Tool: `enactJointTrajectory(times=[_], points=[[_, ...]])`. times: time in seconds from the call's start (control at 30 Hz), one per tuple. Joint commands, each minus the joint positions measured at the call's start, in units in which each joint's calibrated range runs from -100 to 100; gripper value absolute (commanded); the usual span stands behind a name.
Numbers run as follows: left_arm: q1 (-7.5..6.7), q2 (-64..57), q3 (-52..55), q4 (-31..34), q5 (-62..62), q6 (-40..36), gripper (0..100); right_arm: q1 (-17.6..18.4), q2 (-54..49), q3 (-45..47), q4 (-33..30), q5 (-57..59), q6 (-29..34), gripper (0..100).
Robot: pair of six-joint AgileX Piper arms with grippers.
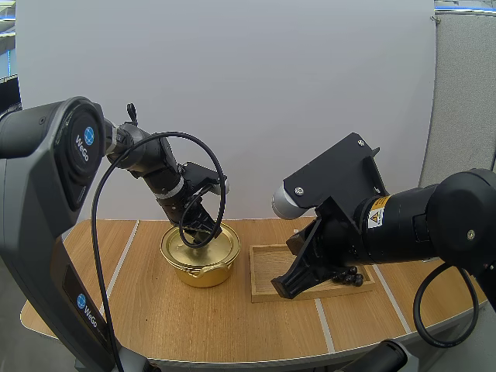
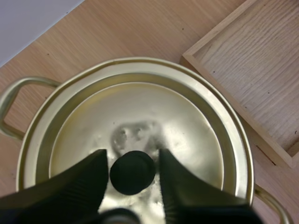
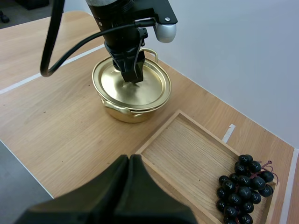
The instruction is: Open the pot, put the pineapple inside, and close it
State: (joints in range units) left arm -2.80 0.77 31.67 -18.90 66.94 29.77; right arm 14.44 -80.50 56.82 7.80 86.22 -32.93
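Note:
A golden pot [image 1: 203,267] stands left of centre on the table with its lid [image 2: 140,112] seated on it. My left gripper [image 1: 203,235] reaches down onto the lid. Its fingers [image 2: 88,182] stand apart on either side of the black knob [image 2: 132,171], with a thin gap showing on each side. The right wrist view has the same gripper [image 3: 133,77] at the lid's centre. My right gripper [image 3: 129,161] is shut on nothing and hovers over the near edge of the wooden tray [image 1: 267,260]. A bunch of dark grapes [image 3: 245,189] lies in the tray's right end.
The tray [image 3: 187,149] sits just right of the pot [image 3: 126,109], a short gap between them. Bare wooden tabletop [image 1: 186,318] with white tape lines spreads in front of the pot. The table's curved front edge runs near my arms' bases.

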Motion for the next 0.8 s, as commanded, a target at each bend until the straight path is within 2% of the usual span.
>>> enactJointTrajectory(times=[0.0,0.2,0.4,0.57,0.77], points=[[-0.18,0.04,0.14,-2.03,0.23,0.18,100,-0.24,-0.63,0.18,0.30,-1.23,0.19,0],[-0.18,-0.08,-0.13,-2.03,2.33,0.18,100,-0.24,-0.63,0.18,0.30,-1.23,0.19,0],[-0.18,-1.09,-5.94,-2.03,14.74,-0.34,100,-0.24,-0.63,0.18,0.30,-1.23,0.19,0],[-0.18,-6.17,-12.76,-2.03,23.53,-2.27,100,-0.24,-0.63,0.18,0.30,-1.23,0.19,0],[-0.18,-16.34,-18.17,-2.03,28.27,-2.58,100,-0.24,-0.63,0.18,0.30,-1.23,0.19,0]])
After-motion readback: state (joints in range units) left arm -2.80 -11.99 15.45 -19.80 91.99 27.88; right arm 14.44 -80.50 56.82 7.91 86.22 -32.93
